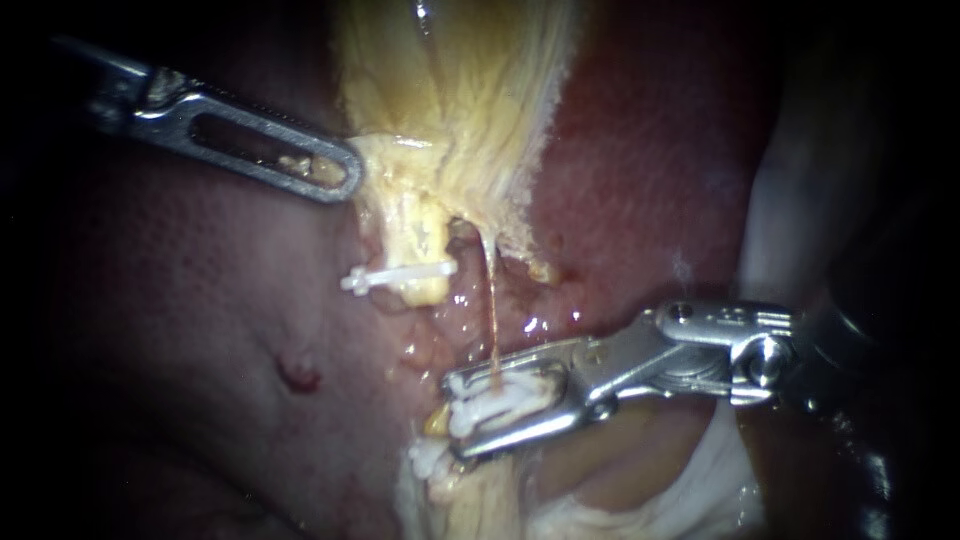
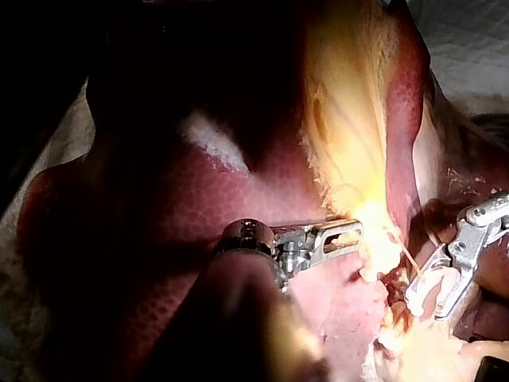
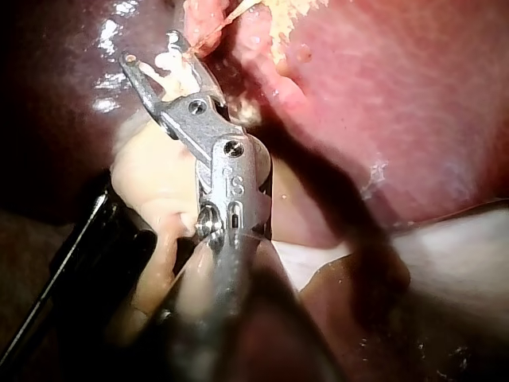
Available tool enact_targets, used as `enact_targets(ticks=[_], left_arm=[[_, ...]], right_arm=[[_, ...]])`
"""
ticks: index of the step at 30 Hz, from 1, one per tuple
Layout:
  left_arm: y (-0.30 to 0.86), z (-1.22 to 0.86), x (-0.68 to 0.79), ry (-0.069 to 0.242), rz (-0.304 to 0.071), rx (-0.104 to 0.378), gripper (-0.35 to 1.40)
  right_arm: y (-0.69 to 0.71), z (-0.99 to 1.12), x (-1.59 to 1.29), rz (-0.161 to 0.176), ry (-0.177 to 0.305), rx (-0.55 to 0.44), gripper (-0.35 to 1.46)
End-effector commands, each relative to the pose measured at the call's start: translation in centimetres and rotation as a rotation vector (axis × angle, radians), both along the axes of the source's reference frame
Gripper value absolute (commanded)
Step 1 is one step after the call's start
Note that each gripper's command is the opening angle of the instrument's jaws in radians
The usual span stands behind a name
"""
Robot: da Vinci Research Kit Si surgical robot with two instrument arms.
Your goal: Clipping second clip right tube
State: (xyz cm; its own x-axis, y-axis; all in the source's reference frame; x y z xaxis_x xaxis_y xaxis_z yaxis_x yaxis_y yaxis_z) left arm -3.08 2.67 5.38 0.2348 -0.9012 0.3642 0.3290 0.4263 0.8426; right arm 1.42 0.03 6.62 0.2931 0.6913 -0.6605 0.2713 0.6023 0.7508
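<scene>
Two instruments are seen working over the liver [image 1: 650,150]. The left instrument [image 1: 335,175] is clamped on yellow tissue [image 1: 450,80], bits of which show through the slot in its jaw.

The right tube [image 1: 493,310], a thin orange strand, is stretched down from that tissue into the jaws of the right instrument [image 1: 455,415]. These are open around a white loaded clip [image 1: 490,402]. The strand is seen entering between the clip's legs. The clip has not yet latched.

A lower clip [image 1: 428,460] is seen just beneath the jaws; what it grips is hidden. A third clip [image 1: 400,275] is set across the thicker left tube [image 1: 420,240].

The step in hand is judged to be the placing itself: the clip has been brought onto the tube, and the squeeze is about to be made. A full, steady closure is called for next, with the clip kept square across the strand and clear of the lower clip. The jaws should then be released without dragging on so fine a tube.
</scene>
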Motion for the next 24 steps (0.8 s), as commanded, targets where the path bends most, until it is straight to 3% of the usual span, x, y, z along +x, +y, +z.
enact_targets(ticks=[1,10,17,24], left_arm=[[0.0,0.0,0.0,0.0,0.0,0.0,-0.35],[0.0,0.0,0.0,0.0,0.0,0.0,-0.35],[0.0,0.01,-0.01,0.0,-0.001,0.0,-0.35],[0.0,0.01,-0.01,0.001,-0.001,-0.001,-0.35]], right_arm=[[-0.01,0.0,-0.01,-0.002,-0.003,0.007,0.1],[0.01,-0.01,-0.05,-0.003,-0.002,0.008,-0.35],[0.04,-0.01,-0.09,0.003,-0.028,0.062,-0.35],[0.03,-0.03,-0.11,-0.007,-0.042,0.057,-0.35]])
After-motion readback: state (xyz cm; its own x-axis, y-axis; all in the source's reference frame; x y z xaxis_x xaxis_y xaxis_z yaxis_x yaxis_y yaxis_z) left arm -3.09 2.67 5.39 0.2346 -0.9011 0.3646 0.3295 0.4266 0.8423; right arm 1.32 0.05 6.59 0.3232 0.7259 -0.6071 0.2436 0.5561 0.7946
